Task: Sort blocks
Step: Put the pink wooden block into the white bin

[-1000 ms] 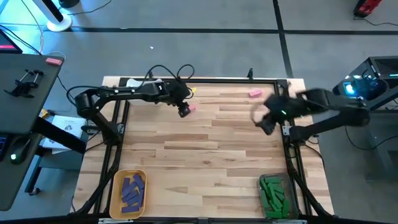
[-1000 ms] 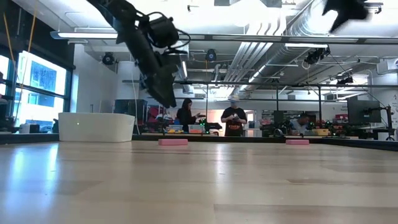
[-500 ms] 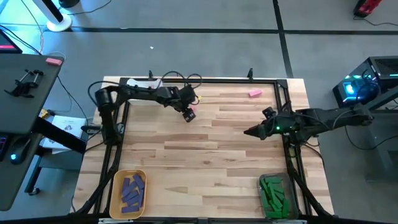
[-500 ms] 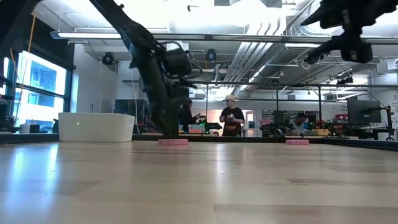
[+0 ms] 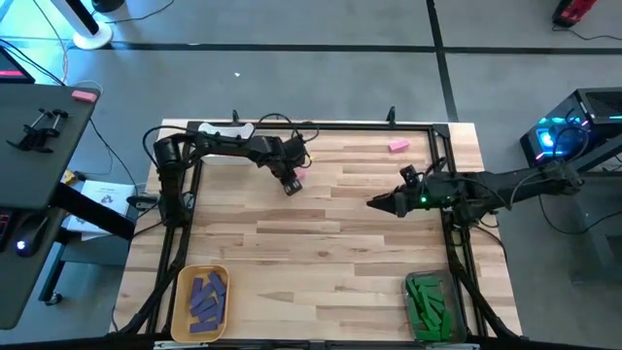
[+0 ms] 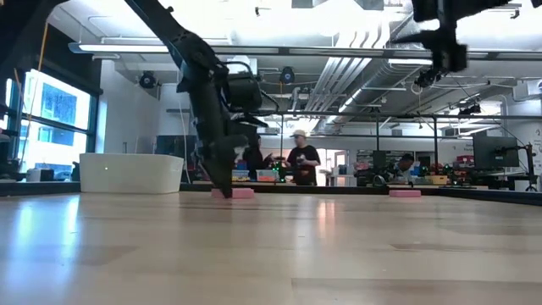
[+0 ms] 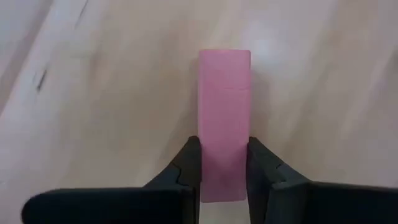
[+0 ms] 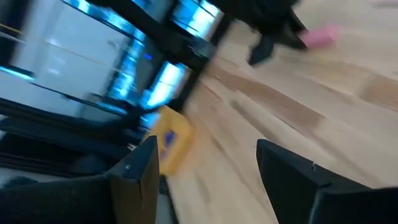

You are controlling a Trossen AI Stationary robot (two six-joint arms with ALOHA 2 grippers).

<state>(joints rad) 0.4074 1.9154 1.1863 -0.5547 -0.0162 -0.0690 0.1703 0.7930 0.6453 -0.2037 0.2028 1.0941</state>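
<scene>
A pink block (image 7: 224,118) lies flat on the wooden table toward its far left; it also shows in the high view as the pink block (image 5: 297,178). My left gripper (image 7: 224,168) stands over it, shut on it; from table height my left gripper (image 6: 222,186) reaches the tabletop at one end of the block (image 6: 240,193). A second pink block (image 5: 397,146) lies flat near the far edge. My right gripper (image 5: 374,202) hangs open above the table's right half, holding nothing. My left gripper pinches the pink block's two long sides (image 7: 224,177) between its two fingers (image 7: 189,163), close to one end. The fingers come steeply from above and lie across the block. The block rests flat on the table, most of its length sticking out beyond the fingers.
A yellow bin (image 5: 181,303) with purple blocks stands at the near left corner. A clear bin (image 5: 428,279) with green blocks stands at the near right. A white bin (image 6: 131,172) stands at the far left. People stand in the room beyond the table.
My left gripper has come down onto the pink block, tipping more steeply, and now stands on the table at the block's end. My right gripper has sunk and reached toward the table's left, turning from pointing down to nearly level. The blocks have not moved.
</scene>
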